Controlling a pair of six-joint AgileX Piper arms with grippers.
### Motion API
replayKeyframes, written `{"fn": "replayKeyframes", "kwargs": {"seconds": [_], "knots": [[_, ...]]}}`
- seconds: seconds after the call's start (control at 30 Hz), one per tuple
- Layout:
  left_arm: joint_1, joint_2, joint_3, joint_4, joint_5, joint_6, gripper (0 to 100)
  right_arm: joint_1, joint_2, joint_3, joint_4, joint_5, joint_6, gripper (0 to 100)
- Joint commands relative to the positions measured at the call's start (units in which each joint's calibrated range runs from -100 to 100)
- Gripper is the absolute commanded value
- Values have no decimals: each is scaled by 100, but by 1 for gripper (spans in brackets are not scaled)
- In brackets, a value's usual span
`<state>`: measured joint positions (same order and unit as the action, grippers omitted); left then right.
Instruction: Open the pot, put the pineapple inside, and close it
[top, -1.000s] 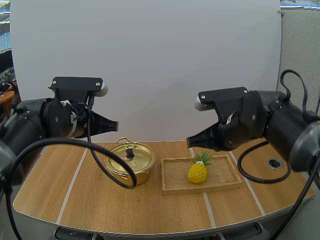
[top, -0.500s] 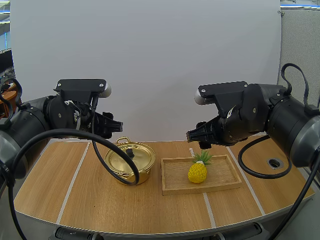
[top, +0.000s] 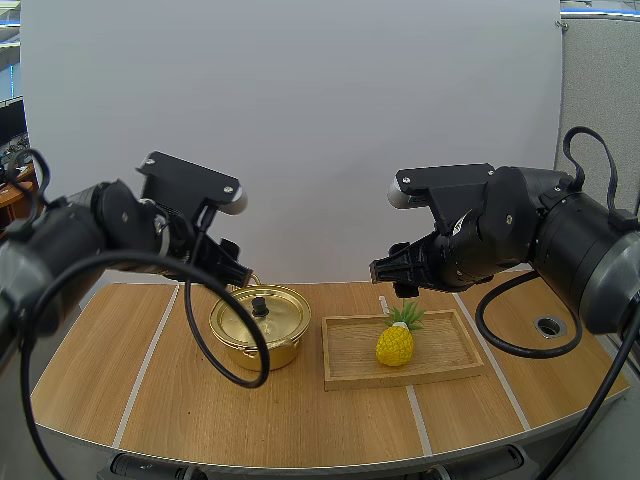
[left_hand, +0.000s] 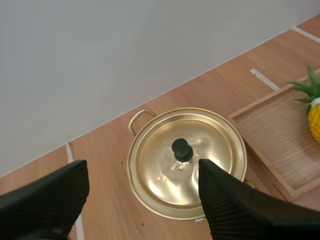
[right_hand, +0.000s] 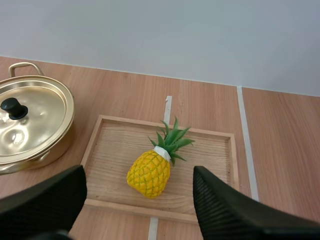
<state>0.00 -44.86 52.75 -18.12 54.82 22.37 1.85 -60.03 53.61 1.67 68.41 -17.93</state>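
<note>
Yellow, with a green crown, the pineapple (right_hand: 149, 174) lies in the wooden tray (right_hand: 111, 150), near the middle of it, its leaves pointing toward the back rim. Nothing touches it. The tray rests flat on the wooden table (top: 140, 390), to the right of centre.

Just beside the tray's left edge stands the gold pot (top: 256, 340), with one looped handle showing at its far side. Its lid (left_hand: 210, 145) sits on it, closed and level, and the black knob (left_hand: 182, 149) stands upright at the lid's centre. Pot and tray do not touch, with a small gap between them.

The left gripper (left_hand: 142, 164) hangs above the pot, tilted downward, its two black fingers spread wide with the ribbed inner faces turned to each other. The knob shows between them from the wrist view, and the fingers hold nothing and are clear of the lid.

The right gripper (right_hand: 139, 170) hovers above the tray's back part, over the pineapple. Its fingers are likewise parted wide, with the fruit showing between them below, and they grip nothing. Both arms reach in from the two sides of the table, well apart from each other.
</note>
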Motion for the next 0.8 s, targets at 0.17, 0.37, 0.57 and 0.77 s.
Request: {"fn": "replayKeyframes", "kwargs": {"seconds": [0.17,0.37,0.57,0.77], "knots": [[-4,1361,-808,-447,495,684,100,-22,-16,-69,19,25,4,100],[-4,2312,-1332,-708,637,1079,100,-22,-16,-69,19,25,4,100],[-4,3098,-1864,-735,843,1113,100,-22,-16,-69,19,25,4,100],[-4,3665,-1976,-772,829,1251,100,-22,-16,-69,19,25,4,100]]}}
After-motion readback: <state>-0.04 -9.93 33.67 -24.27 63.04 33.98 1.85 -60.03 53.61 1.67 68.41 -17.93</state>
